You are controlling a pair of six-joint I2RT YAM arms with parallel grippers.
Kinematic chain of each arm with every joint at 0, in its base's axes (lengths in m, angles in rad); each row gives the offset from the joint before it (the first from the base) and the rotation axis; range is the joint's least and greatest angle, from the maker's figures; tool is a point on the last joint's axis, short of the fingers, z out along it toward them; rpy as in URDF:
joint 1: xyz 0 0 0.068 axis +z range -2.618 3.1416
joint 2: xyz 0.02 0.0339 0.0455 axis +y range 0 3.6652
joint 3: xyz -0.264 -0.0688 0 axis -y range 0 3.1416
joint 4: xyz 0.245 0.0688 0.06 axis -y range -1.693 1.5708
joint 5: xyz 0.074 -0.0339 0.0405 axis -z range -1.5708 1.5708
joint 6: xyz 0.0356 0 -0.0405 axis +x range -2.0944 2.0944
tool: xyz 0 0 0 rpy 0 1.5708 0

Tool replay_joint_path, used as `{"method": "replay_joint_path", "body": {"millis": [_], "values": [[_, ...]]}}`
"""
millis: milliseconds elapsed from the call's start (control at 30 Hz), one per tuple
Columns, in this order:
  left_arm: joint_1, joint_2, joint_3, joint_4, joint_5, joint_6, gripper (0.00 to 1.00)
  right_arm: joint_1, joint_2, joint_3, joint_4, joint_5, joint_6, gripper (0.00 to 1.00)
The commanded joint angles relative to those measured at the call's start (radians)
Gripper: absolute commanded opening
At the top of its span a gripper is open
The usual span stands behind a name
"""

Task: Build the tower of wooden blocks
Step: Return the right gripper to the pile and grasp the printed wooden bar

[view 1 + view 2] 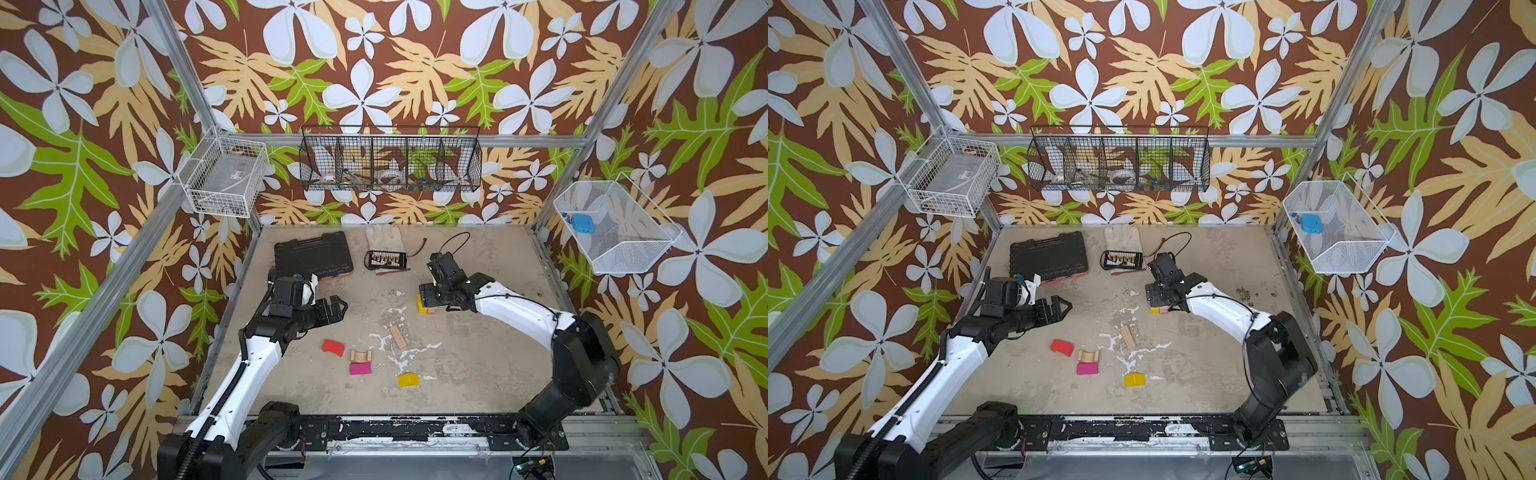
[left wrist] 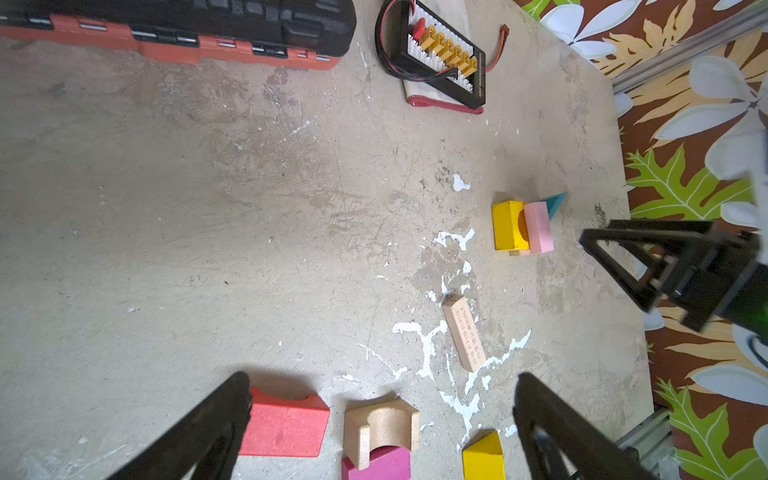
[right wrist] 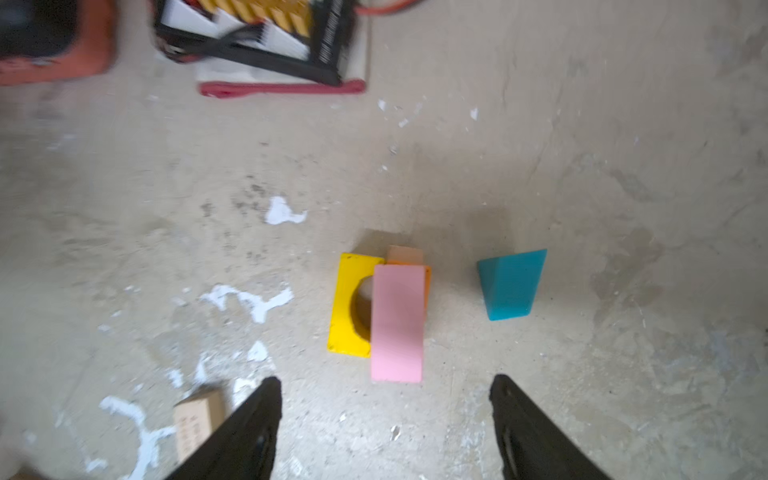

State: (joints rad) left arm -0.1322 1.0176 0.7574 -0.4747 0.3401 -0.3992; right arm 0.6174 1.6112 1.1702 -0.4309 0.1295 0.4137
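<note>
In both top views the right gripper [image 1: 428, 294] hangs over the tower [image 1: 423, 307], far nearer than the left gripper [image 1: 334, 309], which is spread wide and empty. In the right wrist view its jaws stand wide and empty, and the teal wedge [image 3: 511, 286] lies on the table just beside the tower, ahead of them.

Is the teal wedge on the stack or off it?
Off. The teal wedge sits on the table beside the pink block, a gap between them, in the right wrist view.
</note>
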Motion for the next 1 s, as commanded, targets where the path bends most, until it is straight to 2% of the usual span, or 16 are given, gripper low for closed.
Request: {"method": "replay_joint_path", "body": {"millis": [0, 133, 333, 500, 967], "values": [[0.0, 0.004, -0.001, 0.002, -0.01, -0.003, 1.0, 0.066, -0.068, -0.067, 0.079, -0.015, -0.055, 0.79], [0.002, 0.01, 0.0, 0.001, -0.015, -0.004, 1.0, 0.164, -0.029, -0.104, 0.123, -0.082, -0.069, 0.71], [0.0, 0.011, 0.001, -0.002, -0.027, -0.007, 1.0, 0.244, 0.166, 0.003, 0.061, -0.079, -0.047, 0.59], [0.0, 0.012, 0.001, -0.001, -0.028, -0.007, 1.0, 0.267, 0.258, 0.045, 0.037, -0.08, -0.04, 0.54], [0.001, 0.012, 0.001, -0.002, -0.031, -0.009, 1.0, 0.283, 0.307, 0.055, 0.0, -0.064, -0.024, 0.39]]}}
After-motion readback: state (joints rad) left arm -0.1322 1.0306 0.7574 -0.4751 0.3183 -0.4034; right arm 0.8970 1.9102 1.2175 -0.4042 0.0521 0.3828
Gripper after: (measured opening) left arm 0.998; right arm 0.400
